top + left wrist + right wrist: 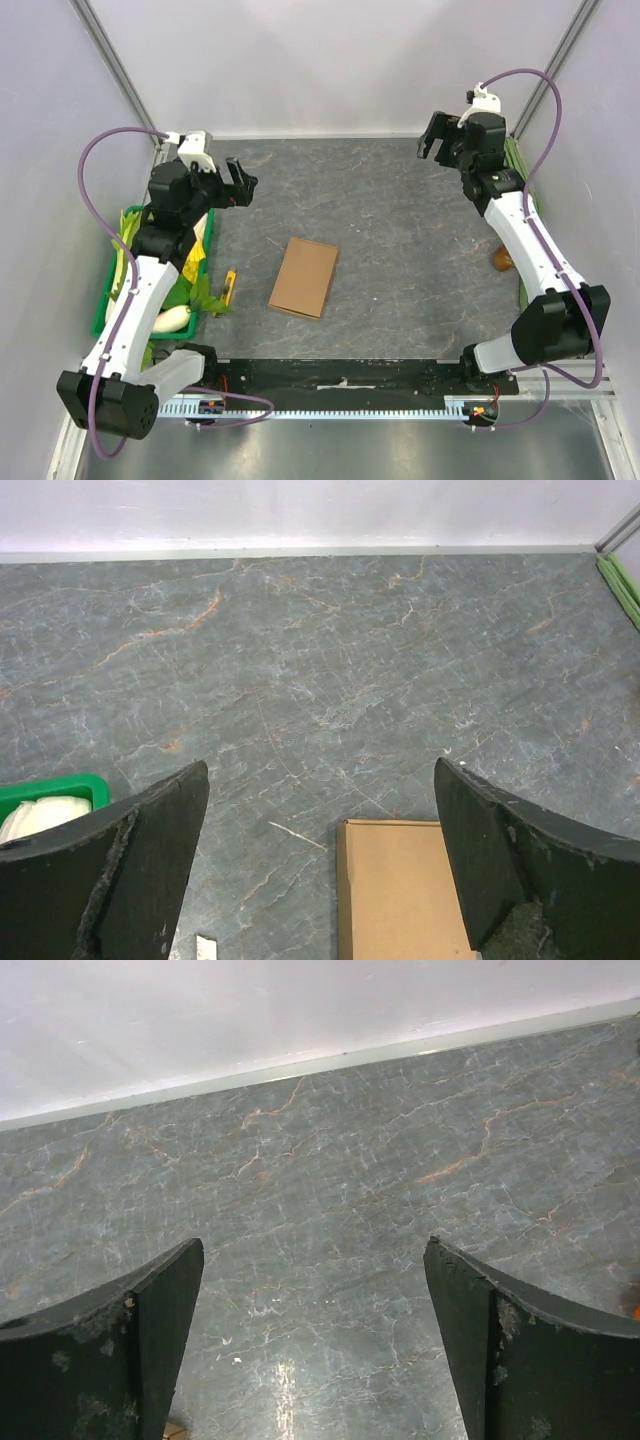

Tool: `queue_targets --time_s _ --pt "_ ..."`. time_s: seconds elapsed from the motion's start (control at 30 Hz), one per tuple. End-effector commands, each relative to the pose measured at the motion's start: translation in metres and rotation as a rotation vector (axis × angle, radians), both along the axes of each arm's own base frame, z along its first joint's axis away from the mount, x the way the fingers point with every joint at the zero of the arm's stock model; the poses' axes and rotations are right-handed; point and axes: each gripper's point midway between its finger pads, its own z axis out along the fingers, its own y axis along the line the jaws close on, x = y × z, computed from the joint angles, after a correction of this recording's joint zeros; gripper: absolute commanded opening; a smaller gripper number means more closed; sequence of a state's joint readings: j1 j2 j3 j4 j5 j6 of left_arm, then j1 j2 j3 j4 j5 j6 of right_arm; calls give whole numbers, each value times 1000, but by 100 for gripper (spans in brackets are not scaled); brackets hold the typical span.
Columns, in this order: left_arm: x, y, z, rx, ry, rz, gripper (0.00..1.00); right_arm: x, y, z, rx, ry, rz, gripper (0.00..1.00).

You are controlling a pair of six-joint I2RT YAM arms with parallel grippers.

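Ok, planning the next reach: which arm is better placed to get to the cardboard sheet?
Probably left. The left gripper hangs open nearer the cardboard sheet, which shows plainly in its wrist view. The right gripper, also open, is farther away.

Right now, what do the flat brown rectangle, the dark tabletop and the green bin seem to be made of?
The flat brown rectangular sheet looks like matte cardboard: even tan, crisp edges. The dark grey tabletop looks like stone, perhaps a printed laminate: pale and rusty veins, faint sheen. The green bin looks like smooth moulded plastic, evenly coloured at its rim.
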State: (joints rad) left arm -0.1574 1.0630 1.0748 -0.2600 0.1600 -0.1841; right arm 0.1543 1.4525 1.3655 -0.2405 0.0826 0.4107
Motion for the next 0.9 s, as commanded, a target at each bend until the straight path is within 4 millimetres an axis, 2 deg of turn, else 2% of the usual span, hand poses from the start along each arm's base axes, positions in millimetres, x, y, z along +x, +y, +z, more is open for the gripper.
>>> queue_targets --time_s 0.0,0.17,0.2,0.23,0.27,0.4,0.43,0.5,0.53,0.6,0.63,0.67,0.7,0.73,0.8,0.83,0.87 --pt "-8 2 9 -40 -32 20 99 -8 1 23 43 -50 -7 98" --pt "-7 13 5 -82 -10 111 100 -14 2 13 45 7 -1 98" --pt "-7 17 3 -84 2 138 100 -16 7 13 47 23 30 98" --pt "-7 17 3 -92 9 142 100 -20 25 13 16 28 169 98" --pt "-7 17 6 -100 8 142 100 -21 33 11 5 39 209 98" --pt "-11 3 2 -126 30 70 100 -31 51 2 -76 50 228 98" --pt "-13 1 -1 -127 45 57 100 -37 70 1 -97 48 272 98" --pt "-17 -4 -6 -135 71 27 100 -46 88 -5 -129 52 290 98" --pt "-19 -5 -10 -134 88 21 99 -58 119 -9 -136 49 361 98" --pt "-23 -9 -19 -140 119 4 99 -74 150 -22 -132 49 428 83" --pt "-24 -10 -23 -140 130 -1 98 -95 184 -27 -127 45 522 77" --pt "-27 -10 -29 -150 154 -1 97 -107 202 -38 -125 43 584 65" --pt "-28 -11 -33 -155 169 1 97 -121 217 -44 -127 40 630 61" --pt "-30 -12 -35 -162 179 -3 96 -147 244 -51 -130 41 711 57" --pt "-34 -15 -44 -174 213 -15 95 -175 265 -75 -139 57 788 48" --pt "-36 -16 -46 -178 220 -17 94 -202 282 -94 -158 87 861 46" --pt "-38 -17 -51 -181 232 -21 94 -215 290 -101 -168 91 896 37"
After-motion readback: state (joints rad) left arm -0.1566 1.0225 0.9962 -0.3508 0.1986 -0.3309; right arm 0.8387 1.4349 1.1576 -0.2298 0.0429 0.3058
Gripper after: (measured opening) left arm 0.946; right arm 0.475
